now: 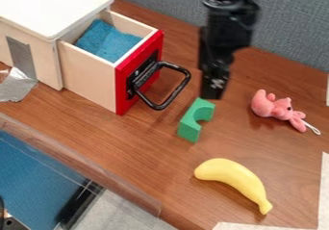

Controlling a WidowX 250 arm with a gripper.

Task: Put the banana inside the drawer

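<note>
"Banana (pixel 231 172): one, yellow, curved. Location?"

"Bare wood of the tabletop (pixel 135 152), toward the near edge, outside the drawer (pixel 90 75); narrow end pointing to the lower right."

"Surface, particulars?"

"Brown, visibly grained. Pale strips (pixel 325 185) along the right and near margins; crumpled silver tape (pixel 14 85) at the left, beside the white-topped cabinet (pixel 48 5)."

"Drawer, condition?"

"Pulled out; red front, black handle (pixel 174 94), blue lining (pixel 109 39)."

"Loose items?"

"One green notched block (pixel 190 123), near the handle; one pink plush toy (pixel 279 108) with a white loop, to the right."

"Gripper (pixel 212 90)?"

"Black, hanging upright between drawer and toy. Jaws: released or clenched, cannot tell."

"Room?"

"Grey-blue fabric partition (pixel 289 27) behind; lower left, past the table's edge, a blue panel (pixel 32 171) and light grey flooring (pixel 132 210)."
</note>
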